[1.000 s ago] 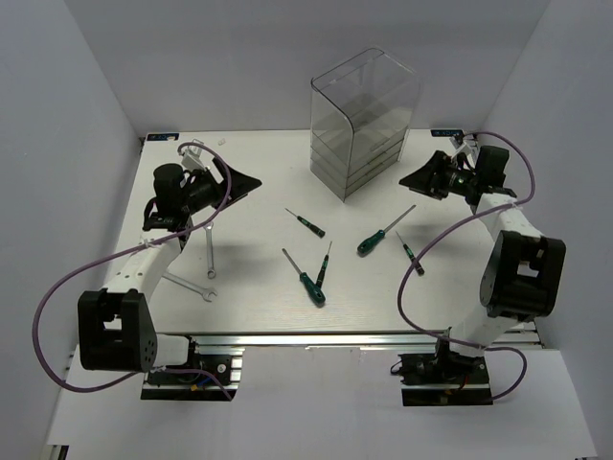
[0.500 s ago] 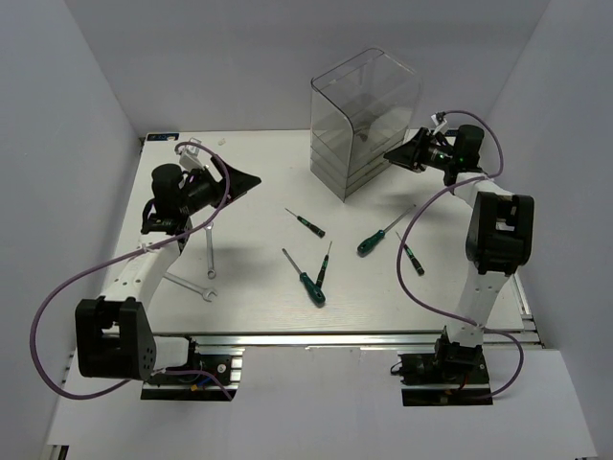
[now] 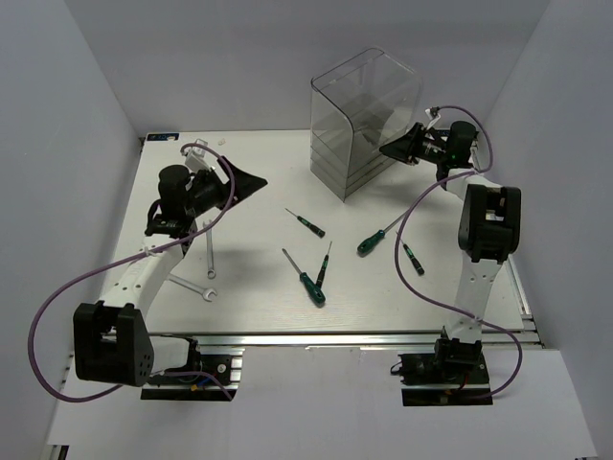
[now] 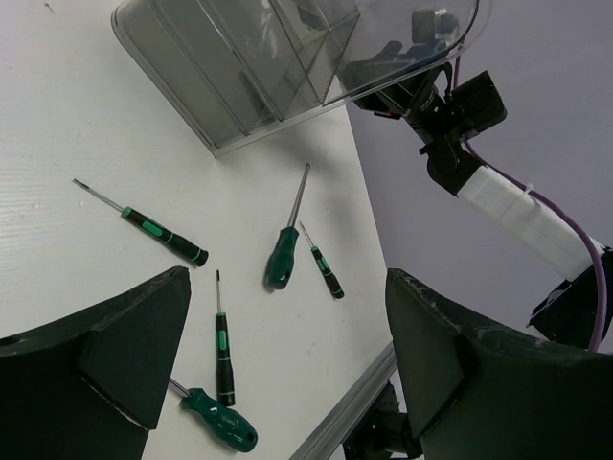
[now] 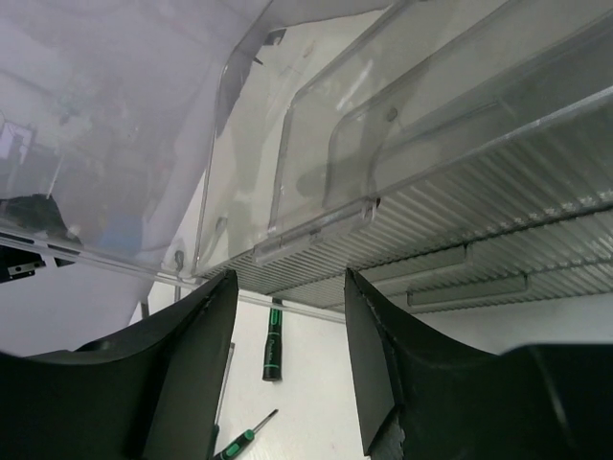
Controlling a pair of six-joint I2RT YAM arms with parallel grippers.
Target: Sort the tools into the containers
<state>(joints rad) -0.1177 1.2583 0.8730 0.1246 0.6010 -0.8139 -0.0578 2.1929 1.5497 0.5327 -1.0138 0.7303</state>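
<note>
Evidently nothing was sorted: five screwdrivers (image 3: 310, 287) lay mid-frame, two wrenches (image 3: 210, 251) lower left, outside the drawer unit (image 3: 359, 125); left gripper (image 4: 287, 355) and right gripper (image 5: 287, 364) gaped empty.

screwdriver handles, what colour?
The screwdrivers have green-and-black handles; the left wrist view shows it best.
</note>
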